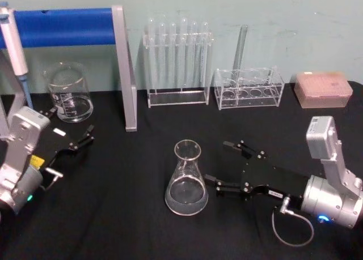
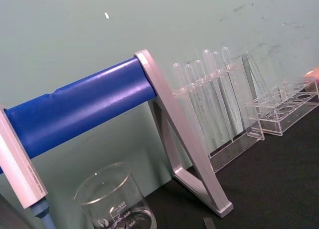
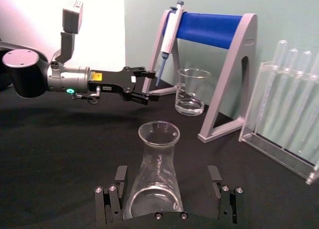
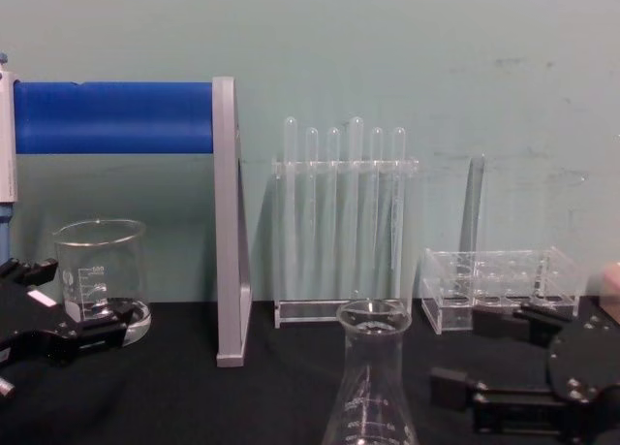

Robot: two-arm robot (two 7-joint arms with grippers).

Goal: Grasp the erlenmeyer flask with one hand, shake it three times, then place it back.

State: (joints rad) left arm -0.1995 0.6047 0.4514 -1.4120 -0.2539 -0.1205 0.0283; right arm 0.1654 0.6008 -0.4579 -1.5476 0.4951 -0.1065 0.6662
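The erlenmeyer flask (image 1: 186,180) stands upright on the black table (image 1: 113,214), front and centre. The right gripper (image 1: 218,161) is raised just to its right, fingers spread wide. In the head view the nearer fingertip stops short of the flask, and the farther one sits apart behind it. The right wrist view is clearer: the flask stands ahead of the two black fingers (image 3: 112,201), not yet between them, so nothing is clamped.

The left gripper (image 1: 88,134) rests at the far left beside the beaker (image 1: 69,93), its fingers apart too; the right wrist view shows this most plainly, looking across the table. That view also catches a pipette (image 3: 169,27) hanging on the blue-barred stand (image 1: 62,26). The head view adds the back row: a tall test-tube rack (image 1: 177,73), a low rack (image 1: 248,93) holding one tube, and a pink tip box (image 1: 323,90).

As for writing, the left wrist view brings the beaker close enough to read 400 and 300 on its scale. The chest view shows the flask's white graduation marks, too small to read. A yellow label (image 3: 95,77) and a white strip (image 4: 41,298) on the left gripper are likewise illegible
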